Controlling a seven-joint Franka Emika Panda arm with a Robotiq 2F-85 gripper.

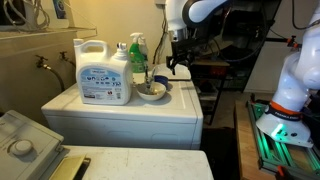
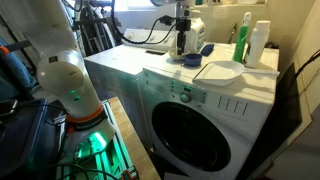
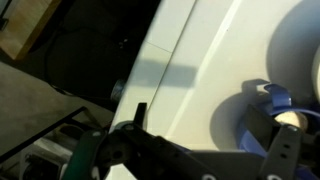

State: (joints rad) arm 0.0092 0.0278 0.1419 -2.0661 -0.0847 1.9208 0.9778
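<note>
My gripper (image 1: 178,64) hangs just above the white washing machine top (image 1: 110,108), near its far edge, and shows in both exterior views (image 2: 182,48). In the wrist view its dark fingers (image 3: 210,135) are spread apart with only bare white surface between them, so it is open and empty. A small blue object (image 3: 275,100) lies just beside one finger; it also shows in both exterior views (image 1: 160,81) (image 2: 204,50). A pale bowl (image 1: 150,91) stands next to the blue object, apart from the gripper, and is also seen in an exterior view (image 2: 174,54).
A large white detergent jug (image 1: 104,72) and a green soap bottle (image 1: 137,55) stand on the machine top behind the bowl; both also show in an exterior view, the jug (image 2: 260,44) and the bottle (image 2: 243,40). The robot's white base (image 2: 79,141) stands on a wooden bench beside the machine.
</note>
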